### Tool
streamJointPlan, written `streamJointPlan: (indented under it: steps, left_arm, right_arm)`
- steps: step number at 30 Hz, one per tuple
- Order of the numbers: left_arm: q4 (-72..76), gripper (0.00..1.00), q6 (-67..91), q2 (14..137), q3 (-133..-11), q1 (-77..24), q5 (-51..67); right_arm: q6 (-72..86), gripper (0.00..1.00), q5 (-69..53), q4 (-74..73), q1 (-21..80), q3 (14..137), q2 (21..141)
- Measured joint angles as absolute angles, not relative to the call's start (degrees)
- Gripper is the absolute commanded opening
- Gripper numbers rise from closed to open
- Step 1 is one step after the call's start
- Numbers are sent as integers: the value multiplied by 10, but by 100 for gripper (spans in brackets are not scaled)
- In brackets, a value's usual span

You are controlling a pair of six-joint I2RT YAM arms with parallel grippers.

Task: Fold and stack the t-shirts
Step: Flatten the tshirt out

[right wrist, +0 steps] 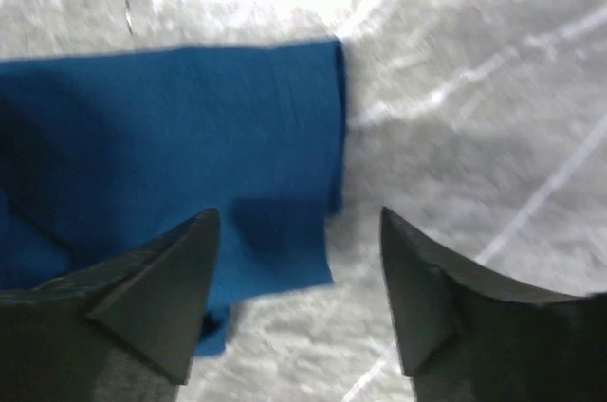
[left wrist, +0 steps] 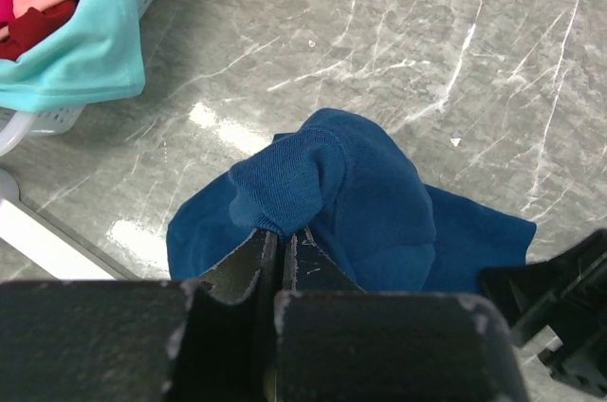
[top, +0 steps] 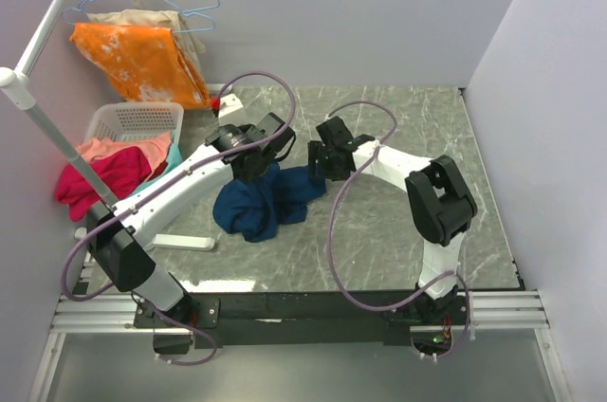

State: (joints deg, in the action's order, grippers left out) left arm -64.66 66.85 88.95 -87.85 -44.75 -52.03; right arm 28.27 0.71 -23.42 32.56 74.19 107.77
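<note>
The t-shirt (left wrist: 370,195) was pinched in the left tool (left wrist: 280,233); the open-jawed right tool (right wrist: 299,222) was best closed squarely over the hem corner.

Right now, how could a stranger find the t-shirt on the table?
On the grey marble table, look at the middle. A crumpled t-shirt is pinched there by the left end effector. It alone is dark blue; the clothes in the basket are red, pink and teal.

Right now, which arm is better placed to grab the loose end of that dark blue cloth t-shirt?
Probably the right. The right gripper stands open above the free edge of the dark blue cloth t-shirt on the grey marbled table; the left gripper is shut on a bunched fold.
</note>
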Motion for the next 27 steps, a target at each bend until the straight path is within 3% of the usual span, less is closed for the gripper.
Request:
streamJointPlan:
  steps: [1,6,8,9,10,13,20,27]
  left_arm:
    - [-643,1,666,889,-877,-446,-518]
    - [-634,1,656,889,-874,-440,-513]
    - [-632,1,654,887,-874,-439,-511]
    - [-632,1,653,885,-874,-437,-510]
    - [-632,1,653,883,-873,-436,-509]
    - [-629,1,651,877,-871,-433,-509]
    - [-627,1,643,875,-870,-430,-508]
    - [-626,1,618,875,-895,-427,-510]
  right_arm:
    - [282,66,6,-232,326,750,1086]
    - [280,66,4,-230,329,778,1120]
    - [279,57,4,-230,330,780,1128]
    - [278,49,3,-231,330,780,1130]
    - [278,30,2,-232,330,780,1131]
    - [274,0,-2,-232,330,780,1131]
    - [281,0,15,-248,330,780,1114]
    - [278,0,110,-295,328,777,990]
